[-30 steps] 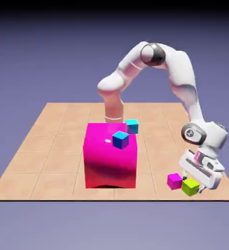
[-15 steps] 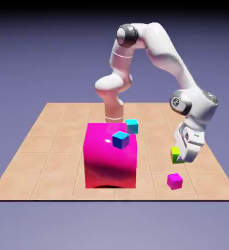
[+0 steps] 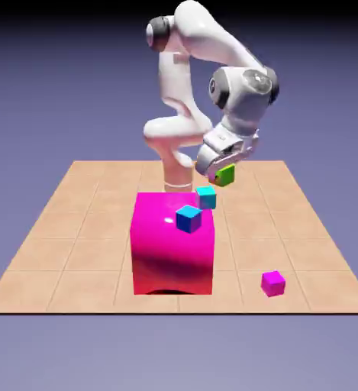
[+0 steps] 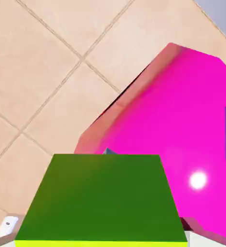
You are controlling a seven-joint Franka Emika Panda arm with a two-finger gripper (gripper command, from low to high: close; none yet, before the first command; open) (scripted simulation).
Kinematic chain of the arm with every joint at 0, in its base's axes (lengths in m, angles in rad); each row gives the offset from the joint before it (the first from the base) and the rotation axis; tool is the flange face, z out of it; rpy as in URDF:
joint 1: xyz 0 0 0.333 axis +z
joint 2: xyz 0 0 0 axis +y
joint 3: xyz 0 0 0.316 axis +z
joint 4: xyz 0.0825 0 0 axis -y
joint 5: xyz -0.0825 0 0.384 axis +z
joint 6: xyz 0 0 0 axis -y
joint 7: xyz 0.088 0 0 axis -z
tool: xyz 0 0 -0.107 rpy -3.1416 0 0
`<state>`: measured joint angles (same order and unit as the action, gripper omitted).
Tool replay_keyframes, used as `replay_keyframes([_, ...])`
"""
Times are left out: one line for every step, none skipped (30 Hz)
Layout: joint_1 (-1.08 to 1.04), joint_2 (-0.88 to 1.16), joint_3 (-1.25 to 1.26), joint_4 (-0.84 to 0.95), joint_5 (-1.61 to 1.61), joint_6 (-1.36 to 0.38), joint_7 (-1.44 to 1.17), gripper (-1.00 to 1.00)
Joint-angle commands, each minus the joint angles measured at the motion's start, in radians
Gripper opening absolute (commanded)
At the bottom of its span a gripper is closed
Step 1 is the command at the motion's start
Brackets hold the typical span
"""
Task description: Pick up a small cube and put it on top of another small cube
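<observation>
In the hand view the small lime yellow-green cube (image 4: 102, 198) fills the bottom and is cut by the lower edge, hiding all but bits of the pincer's grey finger tips. The big glossy magenta block (image 4: 182, 125) runs off the right edge, and a sliver of teal barely shows behind the cube's top.

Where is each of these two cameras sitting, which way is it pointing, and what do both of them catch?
Exterior view: fixed, above the table's near edge, facing the robot; shows the whole white arm and gripper.
Hand view: mounted on the hand, looking down along the gripper; only bits of grey finger tips show at the bottom corners.
Shared: the lime cube held in the gripper, the big magenta block, and the tiled tabletop.
</observation>
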<state>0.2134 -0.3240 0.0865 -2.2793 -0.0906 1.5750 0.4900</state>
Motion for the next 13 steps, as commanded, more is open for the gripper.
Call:
replay_keyframes([0.000,0.000,0.000,0.000,-0.002,0.000,0.000,-1.00])
replay_keyframes([-0.001,-0.001,-0.002,-0.036,-0.004,0.036,0.002,-1.00])
replay_keyframes([-0.002,-0.001,-0.003,-0.072,-0.005,0.072,0.003,-1.00])
replay_keyframes([-0.003,-0.002,-0.005,-0.109,-0.007,0.107,0.004,-1.00])
replay_keyframes([-0.004,-0.002,-0.006,-0.145,-0.009,0.143,0.006,-1.00])
replay_keyframes([-0.005,-0.003,-0.008,-0.177,-0.010,0.175,0.007,-1.00])
replay_keyframes([-0.005,-0.003,-0.008,-0.177,-0.010,0.175,0.007,1.00])
replay_keyframes([-0.005,-0.003,-0.008,-0.177,-0.010,0.175,0.007,1.00])
replay_keyframes([-0.004,-0.002,-0.006,-0.141,-0.009,0.139,0.006,1.00])
replay_keyframes([-0.003,-0.002,-0.005,-0.105,-0.007,0.103,0.004,1.00])
replay_keyframes([-0.002,-0.001,-0.003,-0.068,-0.005,0.068,0.003,1.00])
replay_keyframes([-0.001,-0.001,-0.001,-0.032,-0.004,0.032,0.001,1.00])
replay_keyframes([0.000,0.000,0.000,0.000,-0.002,0.000,0.000,1.00])
